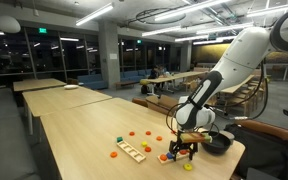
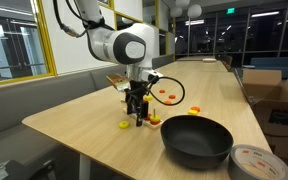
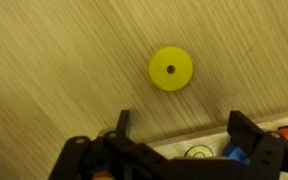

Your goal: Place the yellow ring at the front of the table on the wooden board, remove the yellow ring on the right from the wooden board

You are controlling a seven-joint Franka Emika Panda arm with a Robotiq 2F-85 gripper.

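Wide open, that was the story of the gripper [image 3: 182, 128]: jaws spread as far as they went and nothing at all in its grasp! In the wrist view the two dark fingers [image 3: 124, 122] framed a strip of bare wood. Just beyond them lay the yellow ring [image 3: 171, 68], flat on the table [image 3: 44, 60], its hole facing up and clear of both fingers. Along the bottom edge of that view the wooden board [image 3: 179, 149] peeked in close under the gripper. A second yellow ring [image 3: 196, 153] and a blue ring [image 3: 234, 153] showed on it, with a flash of orange at the corner, though how they sat on the pegs could not be made out. In an exterior view the white arm [image 1: 234, 60] bent down over the end of the table, with the gripper low over the board. The yellow ring rested on the tabletop just beside the board, toward the table's edge and apart from it. The black bowl [image 2: 197, 140] sat near the board without touching it. Farther along the table lay a paler slotted board [image 1: 131, 151], with small orange rings [image 1: 132, 132] scattered loose around it.
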